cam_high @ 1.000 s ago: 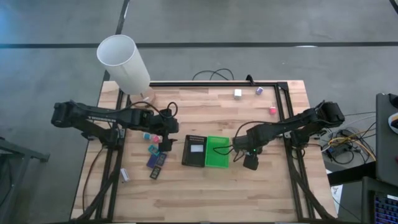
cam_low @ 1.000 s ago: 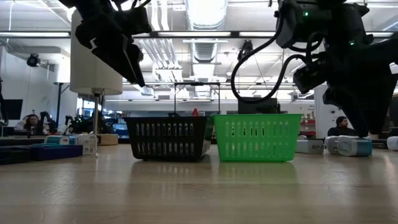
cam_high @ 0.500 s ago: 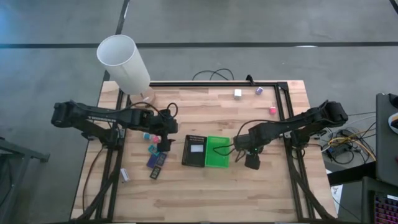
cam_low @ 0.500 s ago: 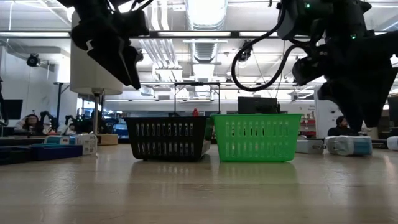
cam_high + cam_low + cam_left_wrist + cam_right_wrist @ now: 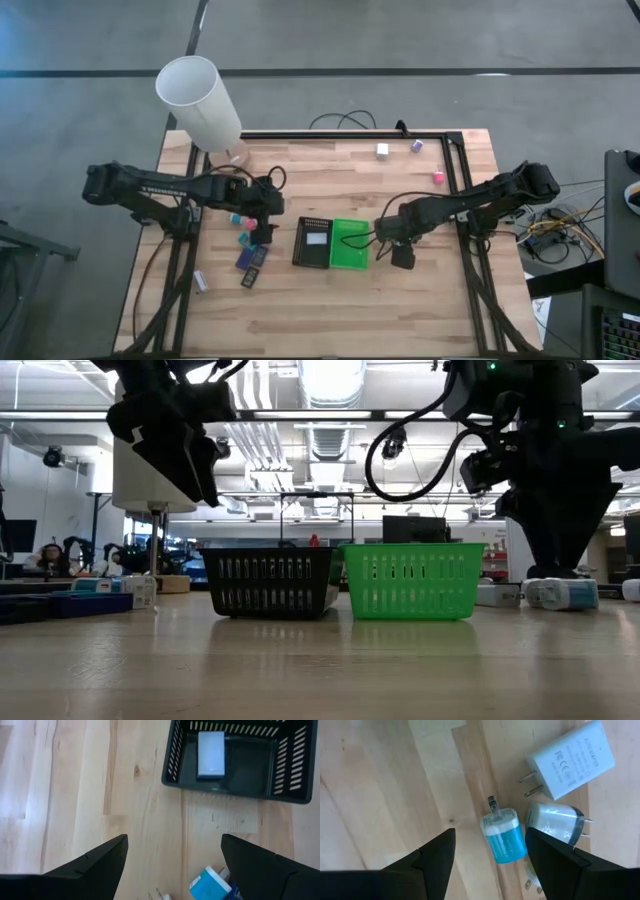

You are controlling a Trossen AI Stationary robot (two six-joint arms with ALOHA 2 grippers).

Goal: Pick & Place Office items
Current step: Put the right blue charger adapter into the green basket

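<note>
left gripper (image 5: 266, 236) first: wide open, nothing held, up above the table (image 5: 330, 310), just left of the black tray (image 5: 300, 243). past its fingers (image 5: 90, 865), bare wood, and close by, a blue and white block (image 5: 210, 885), not touched. a bit farther on, inside the black tray, a flat white block (image 5: 210, 754). around this gripper on the wood, teal blocks (image 5: 236, 219) beside it and dark-blue rectangles (image 5: 250, 262) near it, all apart from the fingers.

right gripper (image 5: 402, 260) next: open too, holds nothing, just right of the green tray (image 5: 350, 244). right under it, in line with the gap of its fingers (image 5: 430, 860) but down on the wood, a blue plug (image 5: 504, 834) on its side. just beside that, a clear plug (image 5: 554, 823), touching or nearly so, hard to tell. a little past both, a white plug (image 5: 568, 759) lying flat.

well apart from both grippers, near the far edge of the table: a white cube (image 5: 382, 150), a purple block (image 5: 417, 146) and a pink block (image 5: 438, 177). at the far left corner, a tall white cylinder (image 5: 198, 100).
</note>
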